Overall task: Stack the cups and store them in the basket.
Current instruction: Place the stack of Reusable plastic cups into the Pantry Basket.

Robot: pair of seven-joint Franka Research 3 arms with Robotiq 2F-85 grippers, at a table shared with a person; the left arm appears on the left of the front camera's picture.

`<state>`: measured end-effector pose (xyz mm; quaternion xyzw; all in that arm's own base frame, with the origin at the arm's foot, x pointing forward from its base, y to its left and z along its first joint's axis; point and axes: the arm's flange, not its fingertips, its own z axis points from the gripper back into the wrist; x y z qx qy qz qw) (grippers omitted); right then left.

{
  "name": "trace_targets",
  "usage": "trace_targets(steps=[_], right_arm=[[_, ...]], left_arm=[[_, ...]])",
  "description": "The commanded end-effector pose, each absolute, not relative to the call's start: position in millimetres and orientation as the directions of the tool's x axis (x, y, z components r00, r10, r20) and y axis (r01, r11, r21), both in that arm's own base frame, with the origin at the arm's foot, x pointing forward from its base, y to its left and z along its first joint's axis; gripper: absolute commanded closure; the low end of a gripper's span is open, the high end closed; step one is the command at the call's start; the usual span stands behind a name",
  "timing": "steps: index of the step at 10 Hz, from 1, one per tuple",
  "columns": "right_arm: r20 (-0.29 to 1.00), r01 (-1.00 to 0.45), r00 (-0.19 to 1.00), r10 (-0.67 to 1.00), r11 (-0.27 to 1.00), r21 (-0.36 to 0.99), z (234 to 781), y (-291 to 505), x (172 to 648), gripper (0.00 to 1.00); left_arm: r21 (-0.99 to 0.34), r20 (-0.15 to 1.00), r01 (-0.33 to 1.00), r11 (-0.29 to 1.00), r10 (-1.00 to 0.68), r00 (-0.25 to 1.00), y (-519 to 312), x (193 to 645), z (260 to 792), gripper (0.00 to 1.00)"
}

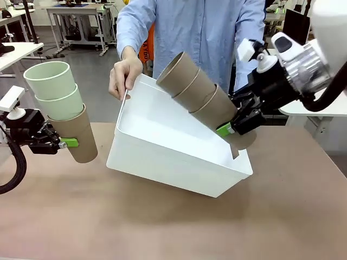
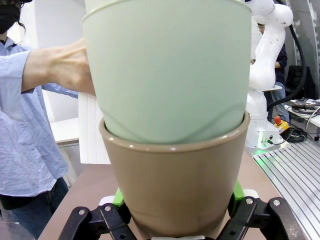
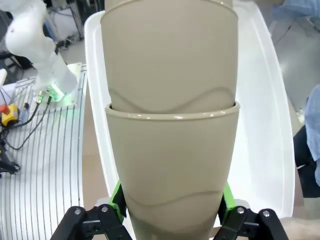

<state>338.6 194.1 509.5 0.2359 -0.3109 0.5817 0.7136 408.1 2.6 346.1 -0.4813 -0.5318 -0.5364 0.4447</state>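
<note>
Care matters now: the right gripper [image 1: 234,132], clamped on three stacked tan cups [image 1: 198,89], should lower them gently into the tilted basket [image 1: 162,157] at the middle of the tabletop [image 1: 162,227], held by a person's hand [image 1: 124,76]; the left gripper [image 1: 75,142] grips its mixed stack [image 1: 59,103] near the left edge.

Robotics lab, not a home or a shop.
White robot arm [image 1: 332,21] at a brown worktable [image 1: 162,227]. Behind it, metal-frame workbenches [image 1: 76,12] on a grey floor [image 1: 89,67], plus a white bench [image 1: 16,51] at the left edge. Left wrist view: slotted aluminium base plate [image 2: 295,175], red e-stop button [image 2: 278,121] on a yellow collar, loose cables [image 2: 300,134]. Right wrist view: a second slotted plate [image 3: 45,165], a yellow e-stop box [image 3: 6,112], and black leads running over the slots.
</note>
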Motion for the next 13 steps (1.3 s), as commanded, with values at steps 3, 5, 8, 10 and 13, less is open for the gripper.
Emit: trace_targets(steps=[3, 5, 8, 10, 13], right_arm=[[0.718, -0.975, 0.135, 0.682, 0.222, -0.028, 514, 191, 342, 0.15], [0.718, -0.98, 0.116, 0.686, 0.196, -0.028, 507, 189, 340, 0.15], [0.675, -0.983, 0.145, 0.724, 0.183, 0.015, 499, 218, 396, 0.15], [0.632, -0.986, 0.151, 0.76, 0.164, 0.037, 488, 236, 419, 0.15], [0.55, -0.992, 0.124, 0.826, 0.095, 0.081, 461, 268, 418, 0.15]], left_arm=[[0.155, 0.987, 0.987, -0.042, 0.042, -0.154, 2, 406, 350, 0.14], [0.155, 0.987, 0.987, -0.042, 0.042, -0.154, 2, 406, 350, 0.14], [0.155, 0.987, 0.987, -0.042, 0.042, -0.154, 2, 406, 350, 0.14], [0.155, 0.987, 0.987, -0.042, 0.042, -0.154, 2, 406, 350, 0.14], [0.155, 0.987, 0.987, -0.042, 0.042, -0.154, 2, 406, 350, 0.14]])
